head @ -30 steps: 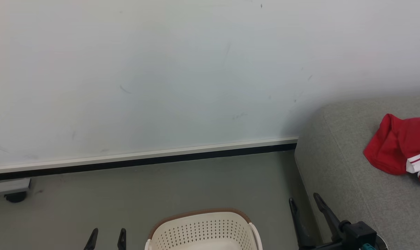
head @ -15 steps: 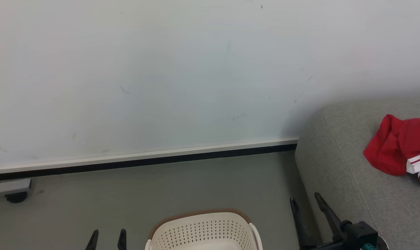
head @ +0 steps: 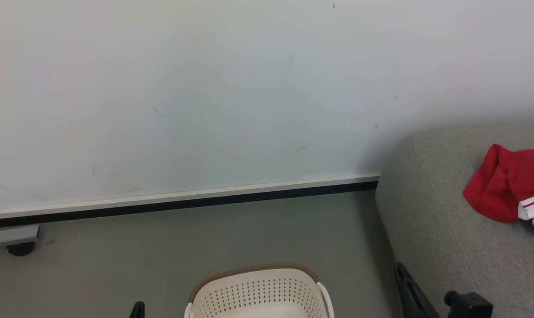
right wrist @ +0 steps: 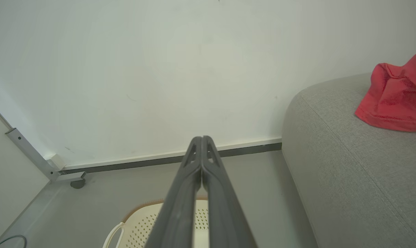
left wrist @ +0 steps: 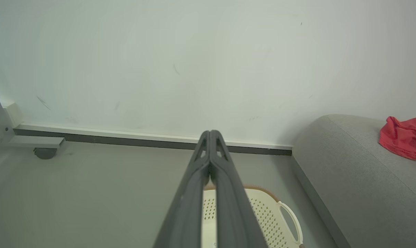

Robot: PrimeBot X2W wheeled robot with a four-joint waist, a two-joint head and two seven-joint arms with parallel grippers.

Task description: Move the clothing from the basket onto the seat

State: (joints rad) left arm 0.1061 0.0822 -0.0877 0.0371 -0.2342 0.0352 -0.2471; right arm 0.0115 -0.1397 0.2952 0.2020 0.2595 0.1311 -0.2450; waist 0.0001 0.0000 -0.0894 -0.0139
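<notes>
Both having closed, left gripper (left wrist: 210, 132) and right gripper (right wrist: 201, 137) are holding jaws together, empty; clothing (head: 501, 185) is resting on seat (head: 426, 212); basket (head: 258, 291) is perhaps needing checking.

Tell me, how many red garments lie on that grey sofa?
1 that I can tell: crumpled red clothing with white stripes on the seat, cut off at the head view's right edge. More may be bundled in it or out of frame.
</notes>
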